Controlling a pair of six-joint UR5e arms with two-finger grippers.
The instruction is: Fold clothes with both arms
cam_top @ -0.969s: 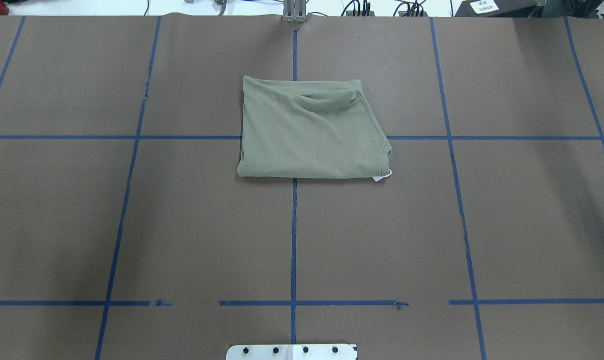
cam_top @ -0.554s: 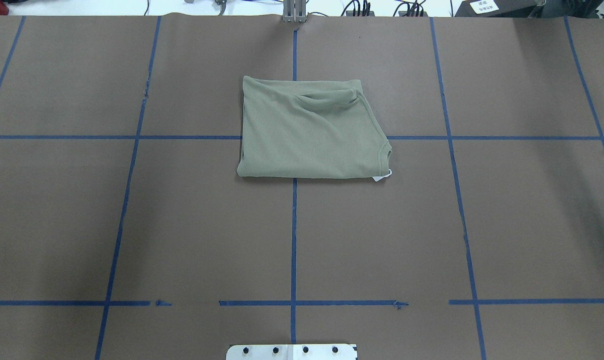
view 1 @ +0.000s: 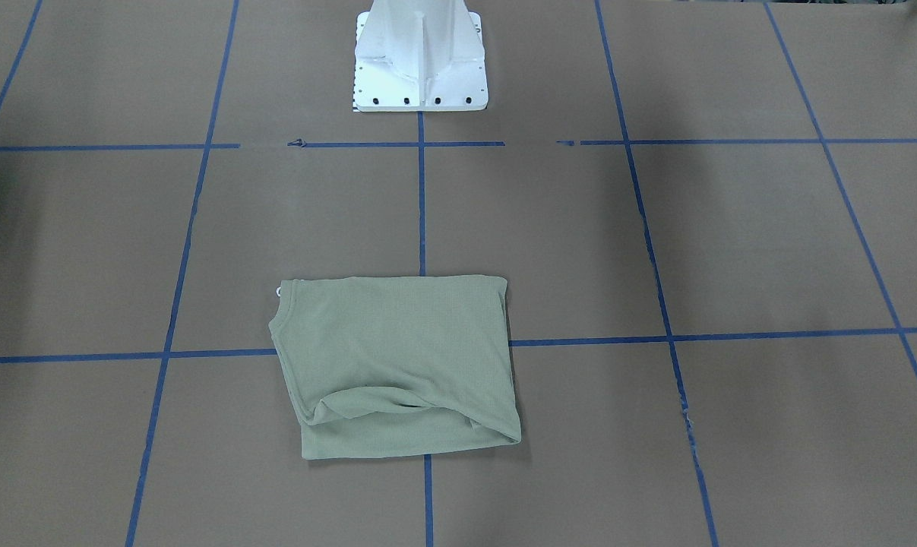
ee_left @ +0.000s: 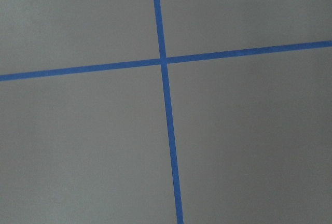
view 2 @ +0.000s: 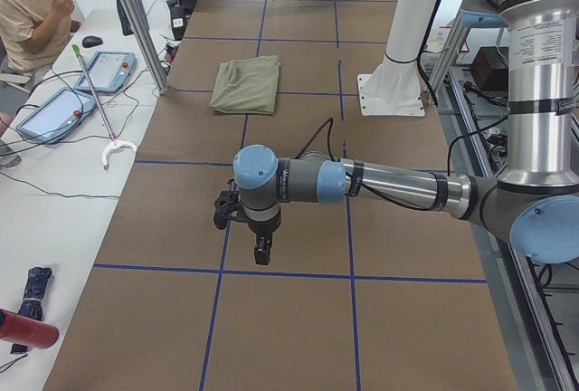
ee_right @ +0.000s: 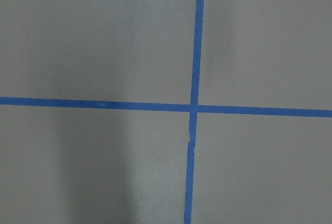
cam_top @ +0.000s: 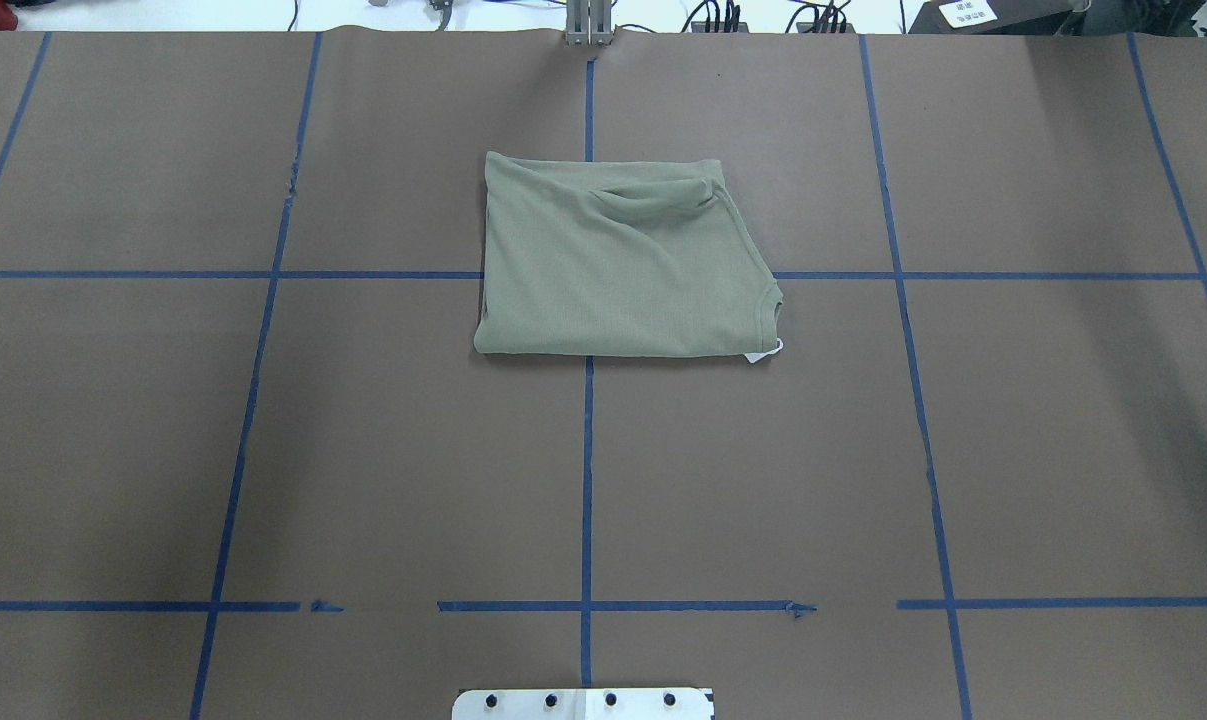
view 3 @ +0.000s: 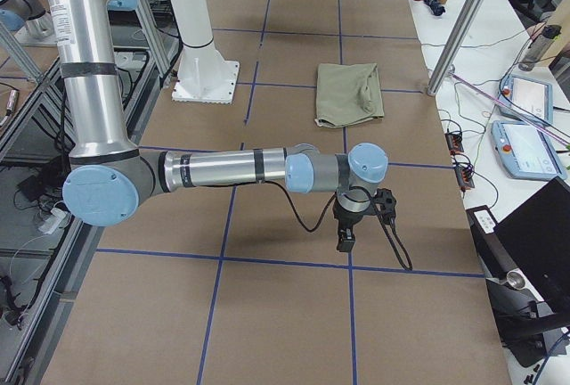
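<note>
Folding looks almost finished to me: the shirt (cam_top: 618, 265) lies as a compact rectangle on the far half of the table (cam_top: 363, 450), across the middle blue tape line (cam_top: 587, 480) and well apart from both arms. No sleeve sticks out, and the collar sits at one near corner, where a small white label (cam_top: 765, 354) peeks from under the edge. Along the far edge I see one soft rolled wrinkle, so in my judgement the only work left is perhaps to smooth that edge or to make one last fold; I cannot say which is planned. The left gripper (view 2: 261, 248) hangs over bare paper toward the table's left end, and the right gripper (view 3: 346, 239) does the same toward the right end. Each one shows only in a side view, so I cannot tell if the fingers are wide or narrow, though no cloth hangs from either. Both wrist cameras give only brown paper with a tape cross, no fingertips in frame. The overhead and front views show neither arm, only the white base pedestal (view 1: 420, 61). How the layers and sleeves lie inside the fold is hidden, and I cannot make out any chest logo.
</note>
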